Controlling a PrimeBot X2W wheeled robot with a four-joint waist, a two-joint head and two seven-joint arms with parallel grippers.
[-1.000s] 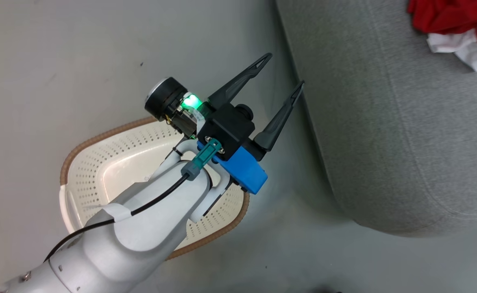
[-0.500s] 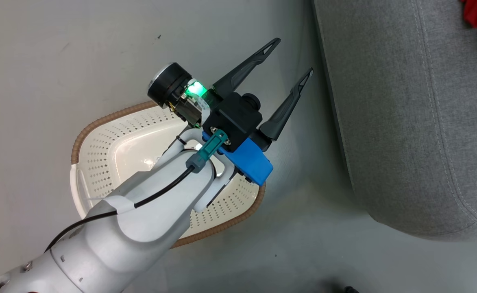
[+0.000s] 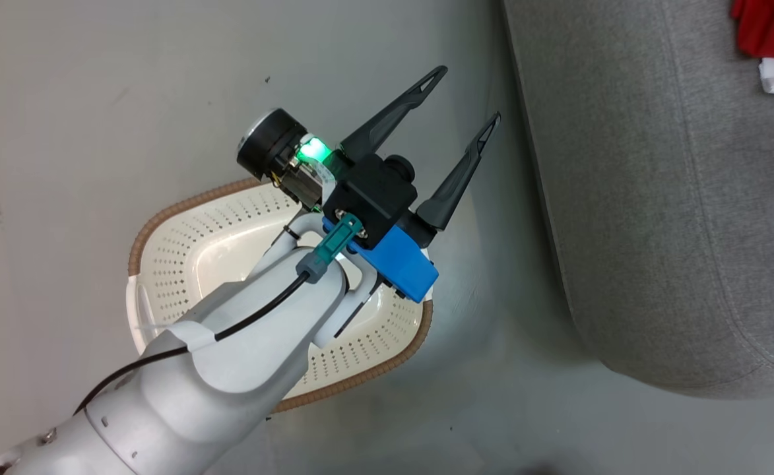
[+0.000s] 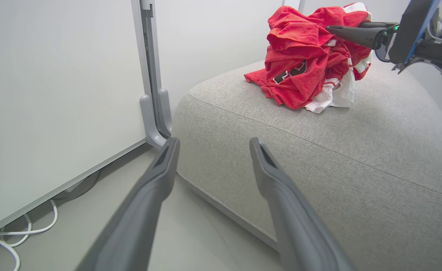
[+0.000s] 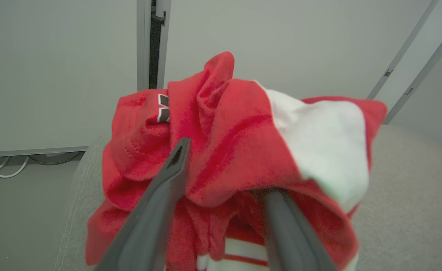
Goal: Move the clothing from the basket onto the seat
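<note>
Two hands are working at opposite ends of the job. The right hand (image 5: 224, 165) is poised at the clothing (image 4: 300, 64), its fingers standing apart, with red fabric bulging loosely between them and draping over one. This is looking like the let-go at the end of a drop-off. The clothing is lying heaped on the seat (image 4: 356, 150), back from the stitched front edge. The left hand (image 3: 467, 94) is hanging above the basket (image 3: 182, 264), fingers spread wide and gripping nothing. The basket is standing on the floor (image 3: 96, 99) beside the seat's corner, and what is showing of its inside past the forearm is looking bare.

The next move is probably calling for the right hand to lift clear without snagging that draped fold. Plenty of bare cushion is lying in front of the heap, while a wall panel (image 4: 55, 94) is standing close behind the seat's rounded end.
</note>
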